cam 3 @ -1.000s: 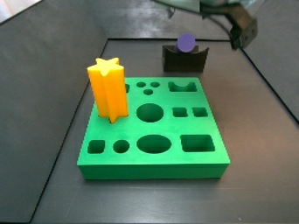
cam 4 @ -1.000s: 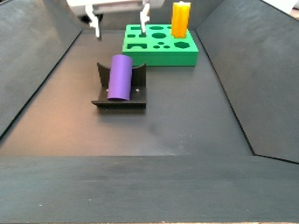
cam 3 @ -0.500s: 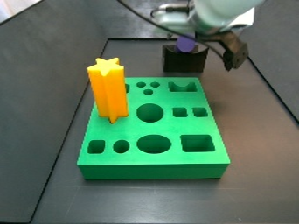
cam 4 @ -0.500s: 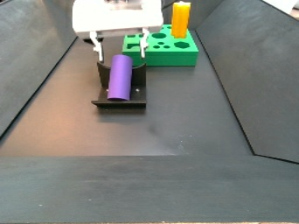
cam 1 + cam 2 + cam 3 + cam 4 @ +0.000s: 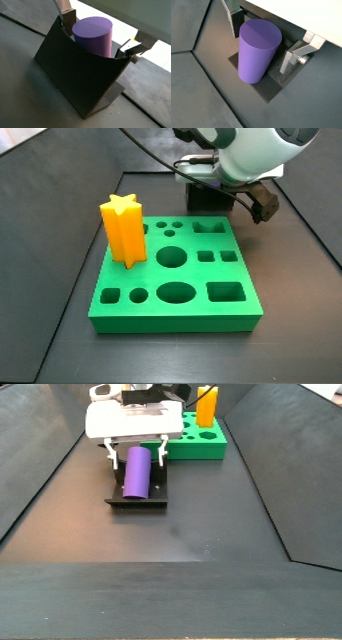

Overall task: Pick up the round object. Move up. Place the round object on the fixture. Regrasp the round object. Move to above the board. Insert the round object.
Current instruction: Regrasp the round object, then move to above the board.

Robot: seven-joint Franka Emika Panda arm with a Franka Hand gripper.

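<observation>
Peg [image 5: 258, 50]: plain purple, smooth, no pattern; end face a shade lighter than side. Same purple in side view [image 5: 136, 471].

Fixture [image 5: 77, 75]: dark grey-brown, nearly black, matte; black-looking in side view [image 5: 134, 496].

Gripper [image 5: 100, 37], at the fixture w/ a finger either side of the peg: fingers [image 5: 293, 55] silver metal, body white [image 5: 134, 422]. In the side view [image 5: 254, 200] the wrist is white/grey w/ a dark bracket.

Board [image 5: 174, 283]: bright green, holes look darker green inside; also green in side view [image 5: 187, 442].

Star post [image 5: 123, 230]: orange, yellower on top face; orange in side view [image 5: 207, 404].

Floor [image 5: 201, 534]: dark grey, uniform; walls same grey.
</observation>
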